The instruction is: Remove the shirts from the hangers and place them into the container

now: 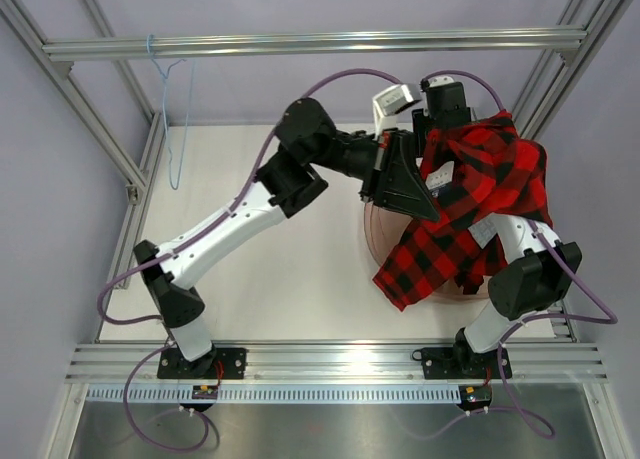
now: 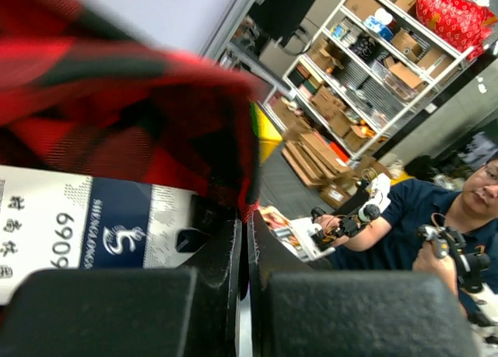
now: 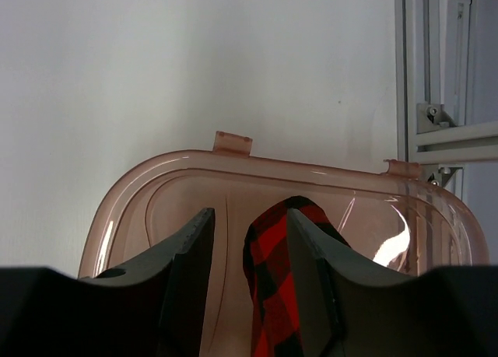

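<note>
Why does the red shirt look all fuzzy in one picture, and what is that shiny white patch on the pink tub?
Left wrist view: the shirt hangs right against the lens, so it blurs, while the far shelves look sharp. Right wrist view: the patch is light glaring off the curved wall of the tub. Top view: evenly lit, sharp.

White table point(image 1: 300, 279) carrying pinkish tub point(image 3: 194, 156)
</note>
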Motion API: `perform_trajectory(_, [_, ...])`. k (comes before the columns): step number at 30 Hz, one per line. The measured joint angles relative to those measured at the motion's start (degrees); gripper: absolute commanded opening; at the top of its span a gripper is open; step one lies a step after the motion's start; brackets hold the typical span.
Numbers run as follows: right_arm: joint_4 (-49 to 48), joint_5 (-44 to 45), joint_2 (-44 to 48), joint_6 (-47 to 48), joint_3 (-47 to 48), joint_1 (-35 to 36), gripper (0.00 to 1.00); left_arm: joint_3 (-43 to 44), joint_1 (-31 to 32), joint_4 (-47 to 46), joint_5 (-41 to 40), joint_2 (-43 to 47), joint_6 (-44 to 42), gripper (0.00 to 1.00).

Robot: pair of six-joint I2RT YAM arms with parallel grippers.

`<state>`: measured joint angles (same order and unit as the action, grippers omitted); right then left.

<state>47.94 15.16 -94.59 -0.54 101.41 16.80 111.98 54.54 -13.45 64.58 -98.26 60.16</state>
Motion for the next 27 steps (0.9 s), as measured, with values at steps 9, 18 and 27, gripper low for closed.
perform_trajectory(9, [-3.1,-5.9,1.5,-2.3,-11.1,-0.2,0.58,12.9,0.8,-4.0,2.0,-17.5,5.2,0.0])
perform_trajectory(18, [-5.9,-6.8,2.5,-4.4,-19.1,4.5,0.63,25.5,0.4,-12.5,1.8,-23.8,11.8,0.0])
perform_trajectory(27, [-6.7,-4.0,4.9,-7.4,-23.9,12.5,0.71,25.2,0.4,-15.7,1.0,-24.1,13.3,0.0])
